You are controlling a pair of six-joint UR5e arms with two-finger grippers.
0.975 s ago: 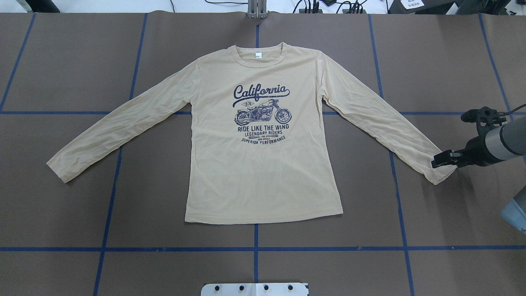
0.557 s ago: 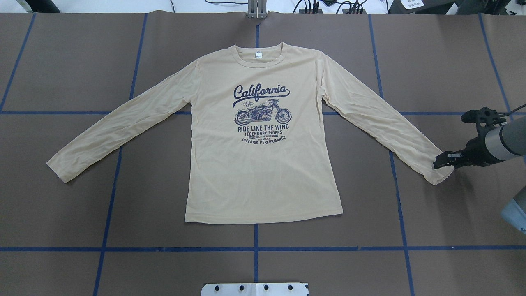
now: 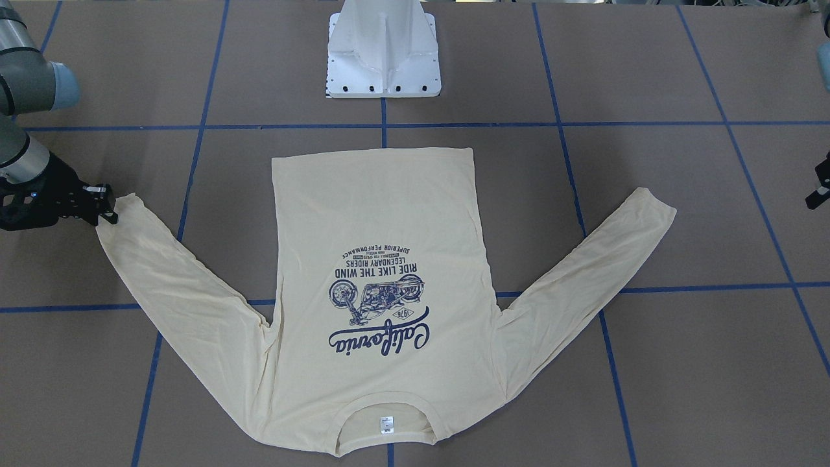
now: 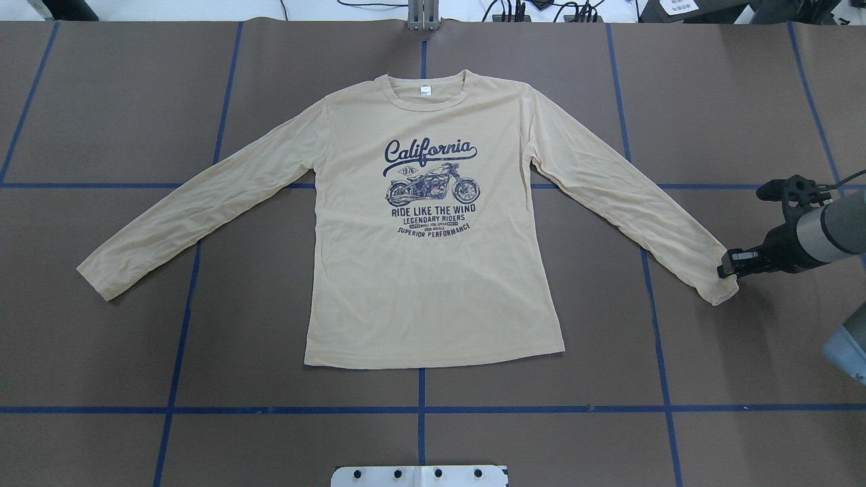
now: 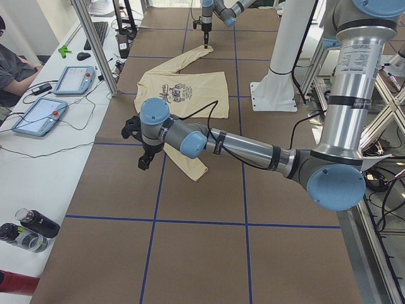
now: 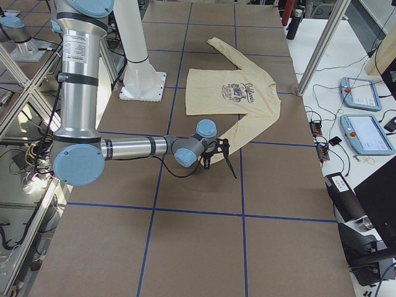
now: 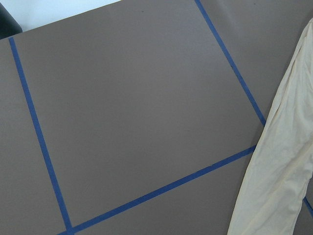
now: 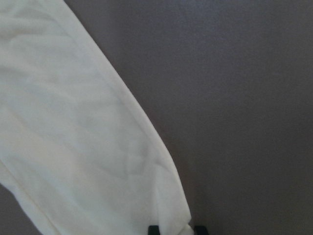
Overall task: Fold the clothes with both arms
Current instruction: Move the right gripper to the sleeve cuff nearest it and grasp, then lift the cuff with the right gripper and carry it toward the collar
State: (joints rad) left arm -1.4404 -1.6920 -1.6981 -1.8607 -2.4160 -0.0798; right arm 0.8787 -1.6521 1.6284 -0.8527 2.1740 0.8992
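A cream long-sleeved shirt point(image 4: 433, 270) lies flat and face up in the middle of the brown worktop point(image 4: 135, 101), its collar toward the edge far from the robot and its hem toward the robot's edge, with a navy motorcycle print point(image 4: 431, 186) on the chest and a small white label point(image 4: 424, 91) inside the neck. Both sleeves are spread out and slant toward the robot's edge, one reaching for the left end of the worktop and the other for the right end. The right gripper point(image 4: 725, 265) sits low at the cuff point(image 4: 720, 287) of the sleeve on the right end, its tip touching the cuff's outer edge. In the right wrist view its two black fingertips point(image 8: 153, 229) stand apart, so the jaws are apart, with the corner of the cuff lying between them. The left gripper point(image 5: 145, 159) is near the left end of the worktop, well apart from the other sleeve's cuff point(image 3: 655, 207) and touching no cloth; its jaws are wide apart. Blue tape lines point(image 4: 419, 409) cross the worktop in a grid, and the white base point(image 3: 384, 52) stands at the middle of the robot's edge
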